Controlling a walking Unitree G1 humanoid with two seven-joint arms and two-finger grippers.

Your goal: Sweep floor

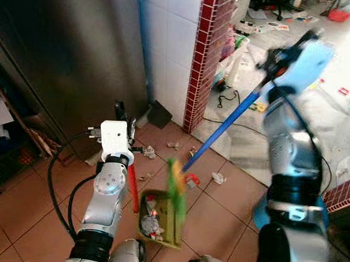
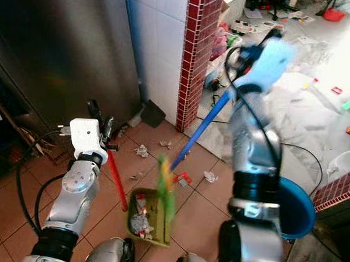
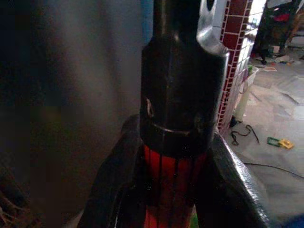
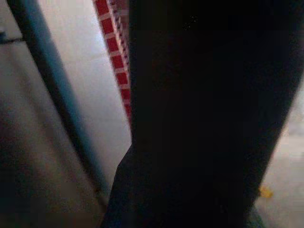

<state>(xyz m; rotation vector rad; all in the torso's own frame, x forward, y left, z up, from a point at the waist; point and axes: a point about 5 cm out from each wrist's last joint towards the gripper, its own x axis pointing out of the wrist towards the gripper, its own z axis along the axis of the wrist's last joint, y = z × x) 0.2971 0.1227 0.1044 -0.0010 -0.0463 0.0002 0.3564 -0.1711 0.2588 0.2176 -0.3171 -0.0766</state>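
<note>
Left eye view: the left gripper (image 1: 122,114), at centre left of the frame, is holding the red handle (image 1: 133,190) of the green dustpan (image 1: 159,217). The dustpan is resting on the tiled floor (image 1: 20,211) at lower centre and already carrying scraps. The right gripper (image 1: 275,57), at upper right, is gripping the blue broom handle (image 1: 221,132). That handle's long axis is running diagonally down-left to blurred green bristles (image 1: 176,180) just above the dustpan mouth. Paper scraps (image 1: 218,178) are lying right of the bristles, nearer the right arm, which is raised and bent.

Left wrist view: the fingers (image 3: 111,185) are clamping closed around the red handle.

Right wrist view: the picture is dark; the fingers are probably wrapping the broom handle, though the grip cannot be confirmed here.
</note>
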